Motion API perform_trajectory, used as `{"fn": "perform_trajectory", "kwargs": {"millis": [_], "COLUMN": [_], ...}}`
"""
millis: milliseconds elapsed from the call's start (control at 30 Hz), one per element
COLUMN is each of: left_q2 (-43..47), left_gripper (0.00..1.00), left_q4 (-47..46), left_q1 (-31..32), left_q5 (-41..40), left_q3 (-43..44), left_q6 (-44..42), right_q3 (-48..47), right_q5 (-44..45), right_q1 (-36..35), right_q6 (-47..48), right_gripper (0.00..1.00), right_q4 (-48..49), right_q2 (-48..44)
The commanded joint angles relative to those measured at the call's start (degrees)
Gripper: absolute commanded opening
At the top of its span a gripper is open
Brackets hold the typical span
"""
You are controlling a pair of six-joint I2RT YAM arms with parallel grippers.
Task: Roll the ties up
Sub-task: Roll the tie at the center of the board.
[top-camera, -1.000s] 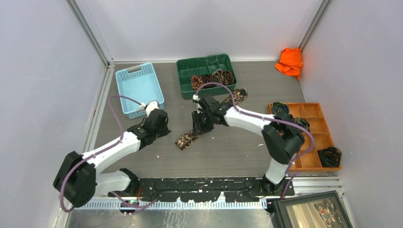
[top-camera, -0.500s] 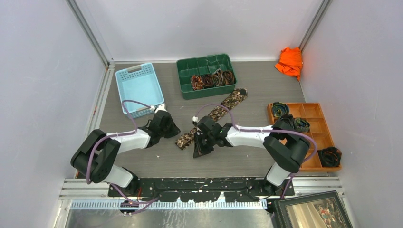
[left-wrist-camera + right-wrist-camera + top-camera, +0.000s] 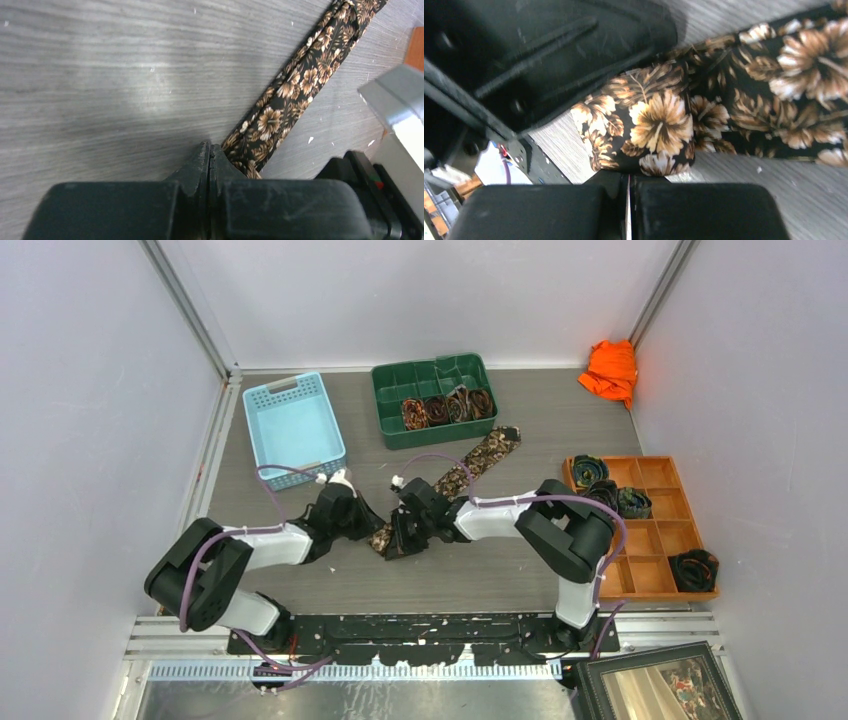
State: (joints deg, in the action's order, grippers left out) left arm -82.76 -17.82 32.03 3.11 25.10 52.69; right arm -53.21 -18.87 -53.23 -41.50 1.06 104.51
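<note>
Looking down from the top camera, here's what you've got:

- One flowery brown-and-black tie (image 3: 470,468) lies flat near the middle of the counter (image 3: 480,575), running from roughly 7 o'clock up to 1 o'clock.
- Your left gripper (image 3: 368,522) is clamped closed, jaws pressed together with nothing visible between them. In its wrist view, the tie's low end sits just beside the tip on the 3 o'clock side.
- Your right gripper (image 3: 398,543) is closed too. In its wrist view, the tie's end is folded over on itself and sits right against the fingertips. Can't tell if any fabric is actually pinched.
- Both grippers meet at the tie's 7 o'clock end, the left coming in from 9 o'clock and the right from 3 o'clock.
- Some rolled ties (image 3: 445,407) sit in a row inside the green tray (image 3: 420,375) at 12 o'clock.
- Blue basket (image 3: 295,425) is at 10 o'clock, orange tray (image 3: 660,475) at 3 o'clock, and orange cloth (image 3: 610,370) in the 1 o'clock corner.
</note>
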Motion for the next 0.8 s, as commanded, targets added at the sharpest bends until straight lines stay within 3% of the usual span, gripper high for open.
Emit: {"fn": "perform_trajectory", "kwargs": {"millis": [0,333,533,600,767], "left_q2": [3.4,5.6,9.8,13.1,27.4], "left_gripper": [0.00,0.00,0.00,0.00,0.00], "left_q4": [1.1,2.2,16.8,23.8,38.7], "left_q1": [0.9,1.0,-0.8,-1.5,-1.4], "left_q5": [0.2,-4.2,-14.9,-20.0,-30.7], "left_q3": [-4.1,-6.6,3.5,8.2,16.6], "left_q6": [2.1,2.6,-3.6,-5.8,-9.3], "right_q3": [-2.7,-1.9,-1.6,-2.6,-7.9], "right_q5": [0.7,0.6,5.7,9.7,21.0], "right_q1": [0.1,0.2,0.0,-0.3,-2.6], "right_q6": [-2.2,-3.2,3.6,7.6,16.9], "right_gripper": [0.01,0.01,0.05,0.13,0.54], "right_q4": [4.2,4.5,-5.6,-11.9,-24.7], "right_q2": [2.2,2.0,-6.4,-10.2,-16.2]}}
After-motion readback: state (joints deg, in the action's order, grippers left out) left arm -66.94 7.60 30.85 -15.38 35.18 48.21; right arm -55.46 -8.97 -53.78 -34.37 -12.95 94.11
